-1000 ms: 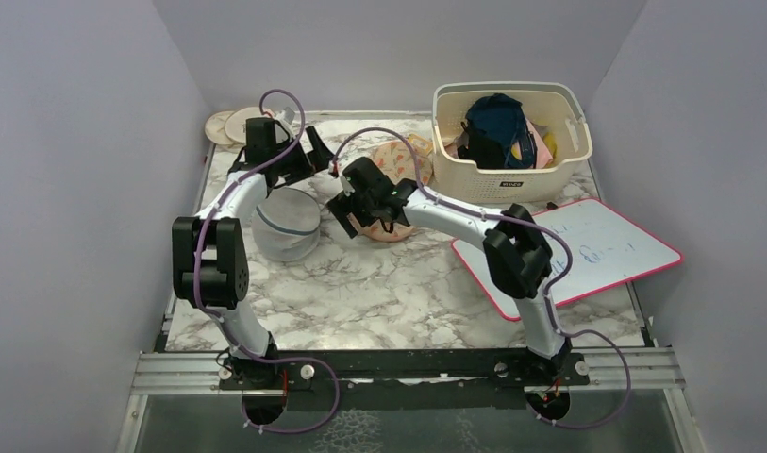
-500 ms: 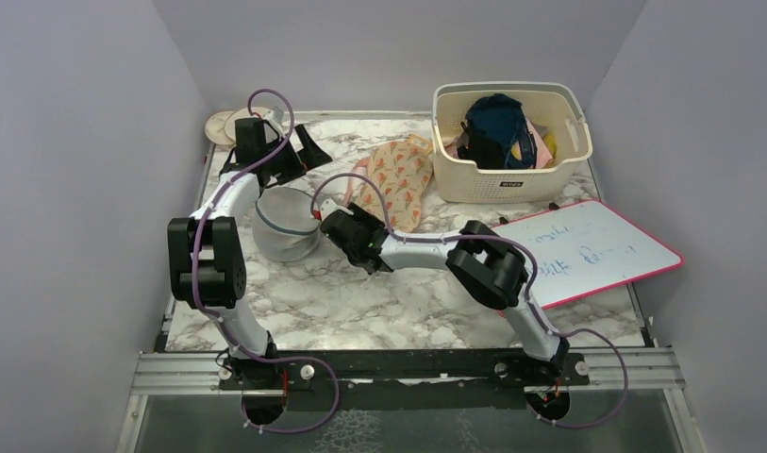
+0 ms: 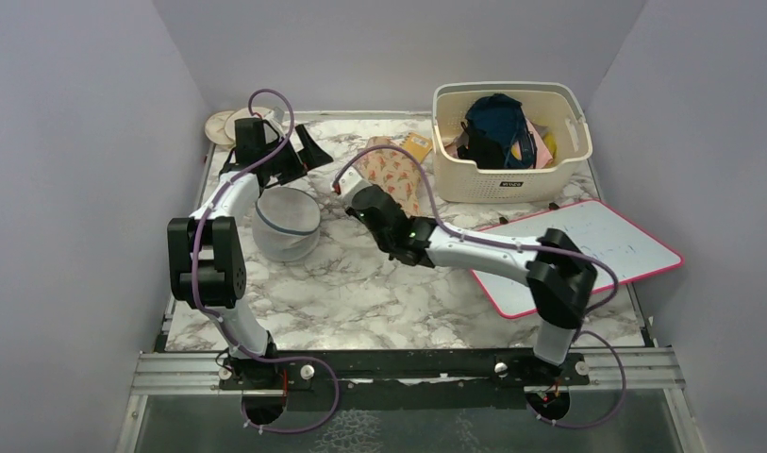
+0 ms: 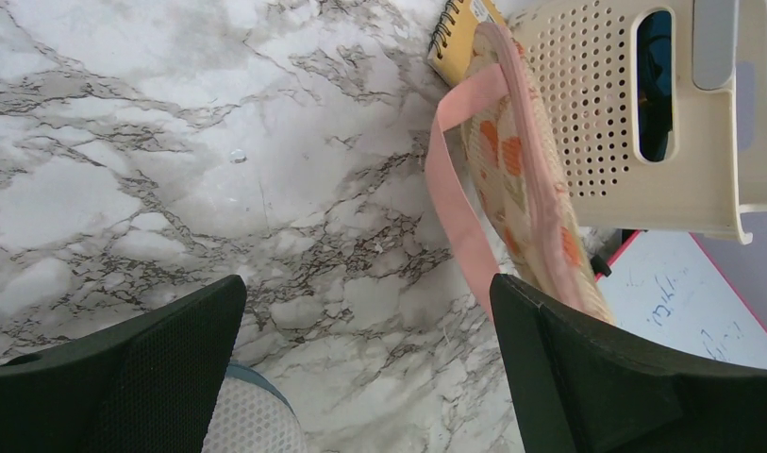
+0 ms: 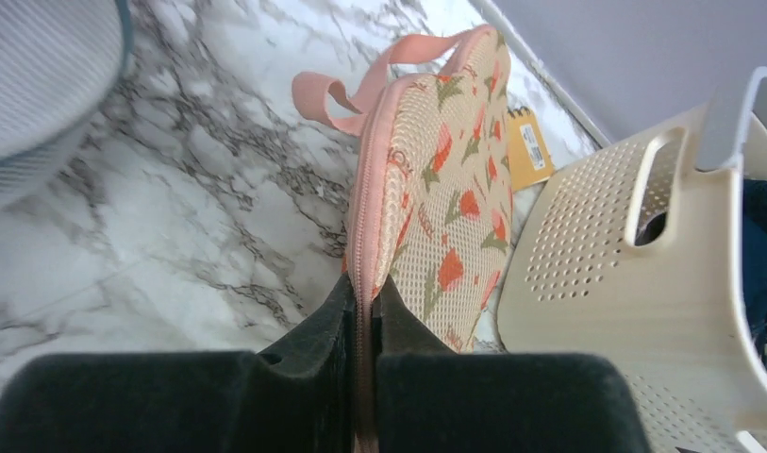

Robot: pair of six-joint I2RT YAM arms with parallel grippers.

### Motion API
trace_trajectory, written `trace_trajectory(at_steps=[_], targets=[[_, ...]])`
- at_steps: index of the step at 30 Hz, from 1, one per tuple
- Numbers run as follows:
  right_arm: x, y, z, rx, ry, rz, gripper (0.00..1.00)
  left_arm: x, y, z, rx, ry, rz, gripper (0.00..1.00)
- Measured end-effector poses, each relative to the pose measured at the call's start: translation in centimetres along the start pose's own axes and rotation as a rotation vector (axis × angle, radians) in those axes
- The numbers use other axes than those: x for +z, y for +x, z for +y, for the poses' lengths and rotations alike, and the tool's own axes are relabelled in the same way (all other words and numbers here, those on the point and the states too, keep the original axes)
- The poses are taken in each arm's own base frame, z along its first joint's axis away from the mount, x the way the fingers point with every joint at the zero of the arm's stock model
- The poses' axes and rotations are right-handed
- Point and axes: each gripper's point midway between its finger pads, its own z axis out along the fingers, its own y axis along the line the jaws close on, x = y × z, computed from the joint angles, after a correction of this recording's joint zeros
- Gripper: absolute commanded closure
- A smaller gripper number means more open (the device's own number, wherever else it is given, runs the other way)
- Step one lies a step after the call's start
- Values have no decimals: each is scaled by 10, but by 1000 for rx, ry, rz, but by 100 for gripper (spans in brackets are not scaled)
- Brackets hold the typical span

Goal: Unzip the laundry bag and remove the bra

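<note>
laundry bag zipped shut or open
Zipped shut, as far as shows: on the laundry bag the pink seam runs closed from the right gripper to the far end.

One laundry bag (image 3: 398,175), one basket (image 3: 497,181)

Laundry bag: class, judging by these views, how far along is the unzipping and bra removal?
Done: the right gripper is shut on the laundry bag at its pink edge, with the bag raised on edge. In hand: that grip only; the left gripper hangs open and empty. Left: the zip looks closed where visible, and no bra is out.
</note>
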Motion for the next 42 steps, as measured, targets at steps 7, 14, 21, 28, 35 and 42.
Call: trace_trajectory(at_steps=[7,14,21,28,35,42], targets=[[-60,-41,-33,142,-98,-169,99,0,0,-3,-3,16,3,1],[-119,-60,-27,221,-346,-293,99,0,0,-5,-3,24,3,1],[-156,-50,-11,289,-633,-362,99,-8,-5,-12,26,31,-18,1],[-130,-4,-4,343,-651,-212,99,-20,-16,-25,76,46,-65,1],[-120,-21,-52,383,-425,-155,98,-19,-15,-24,74,44,-60,1],[-122,-24,-44,360,-351,-65,64,-19,-15,-24,75,44,-61,1]])
